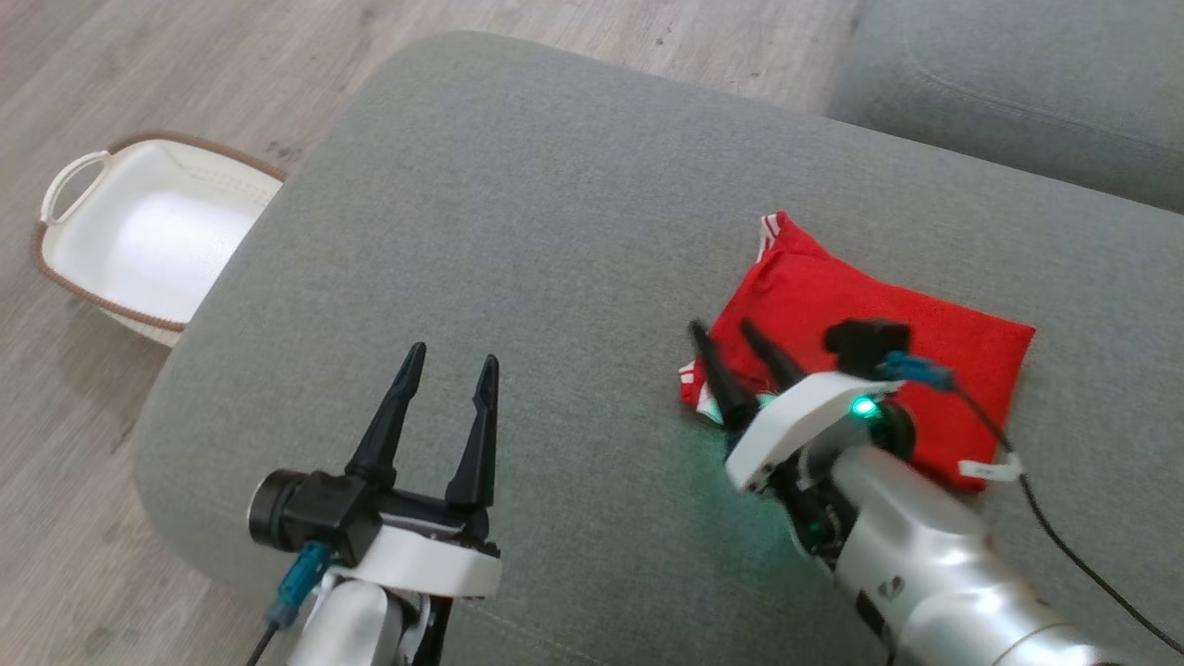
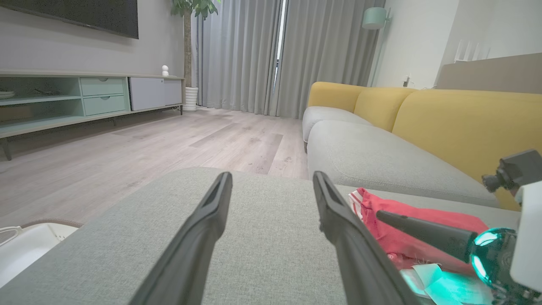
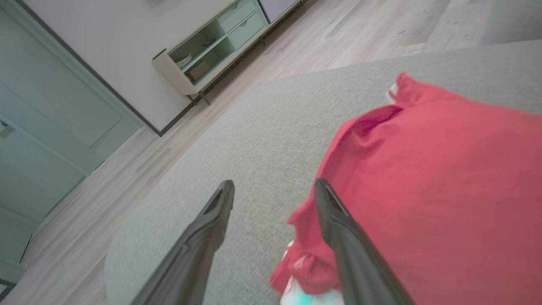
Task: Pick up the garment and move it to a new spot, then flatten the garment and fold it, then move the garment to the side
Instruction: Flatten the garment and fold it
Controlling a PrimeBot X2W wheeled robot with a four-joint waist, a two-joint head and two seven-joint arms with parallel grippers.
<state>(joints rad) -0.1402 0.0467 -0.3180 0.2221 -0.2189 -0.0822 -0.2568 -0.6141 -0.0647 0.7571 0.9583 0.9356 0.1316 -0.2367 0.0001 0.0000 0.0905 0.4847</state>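
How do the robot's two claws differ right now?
The left gripper hovers over bare grey cushion; the right gripper is at the edge of the red garment. The left points nearly straight up the head view; the right leans left. Both are dark, two-fingered and open.

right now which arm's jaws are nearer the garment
Right. The right gripper sits at the garment's left corner, jaws open, one over its edge. The left gripper hovers over bare cushion, well off to the garment's left, jaws open.

White basket (image 1: 157, 231) beside grey ottoman (image 1: 518, 231)
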